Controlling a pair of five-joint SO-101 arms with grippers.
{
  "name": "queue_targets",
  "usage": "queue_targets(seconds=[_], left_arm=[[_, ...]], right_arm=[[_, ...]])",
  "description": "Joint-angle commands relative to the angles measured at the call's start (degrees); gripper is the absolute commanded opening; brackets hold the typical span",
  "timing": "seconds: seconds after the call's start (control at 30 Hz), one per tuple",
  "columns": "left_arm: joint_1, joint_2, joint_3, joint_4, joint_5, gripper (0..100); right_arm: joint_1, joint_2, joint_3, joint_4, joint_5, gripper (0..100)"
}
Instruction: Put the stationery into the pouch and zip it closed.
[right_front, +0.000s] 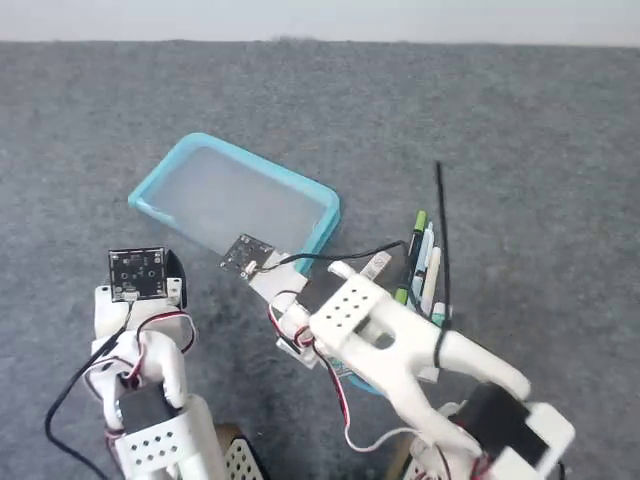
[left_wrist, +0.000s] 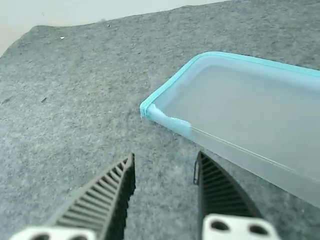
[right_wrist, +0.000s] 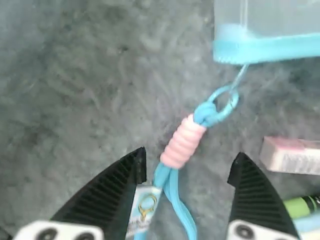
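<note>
A translucent pouch (right_front: 235, 195) with a turquoise rim lies flat on the grey felt. Its corner (left_wrist: 150, 111) sits just ahead of my left gripper (left_wrist: 164, 167), which is open with nothing in it and hovers over bare felt. My right gripper (right_wrist: 190, 160) is open at the pouch's other end (right_wrist: 265, 47). The zip pull, a pink bead (right_wrist: 183, 141) on a blue cord, lies between its fingers, not gripped. A pink eraser (right_wrist: 292, 155) and a green pen (right_wrist: 302, 205) lie beside it. Several pens (right_front: 422, 265) rest to the right of the pouch.
The left arm (right_front: 150, 400) stands at the lower left and the right arm (right_front: 400, 350) reaches over the pouch's near right corner, hiding it. The right arm's thin black cable runs beside the pens. Grey felt (right_front: 540, 150) covers the table all around.
</note>
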Motion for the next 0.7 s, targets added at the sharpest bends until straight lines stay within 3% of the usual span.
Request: queue_targets(seconds=[0.0, 0.3, 0.5, 0.67], left_arm=[[0.4, -0.6, -0.5, -1.6, 0.7, 19], [0.4, -0.6, -0.5, -1.6, 0.7, 19], [0.5, -0.6, -0.5, -1.6, 0.7, 19], [0.5, -0.8, -0.5, -1.7, 0.7, 19]], right_arm=[[-0.4, 1.2, -0.6, -2.8, -5.0, 25.3], [3.9, 6.4, -1.4, -2.7, -8.2, 24.3], [7.1, 6.8, -4.0, -2.9, -8.2, 3.7], [7.2, 6.8, -4.7, -2.9, -7.9, 1.7]])
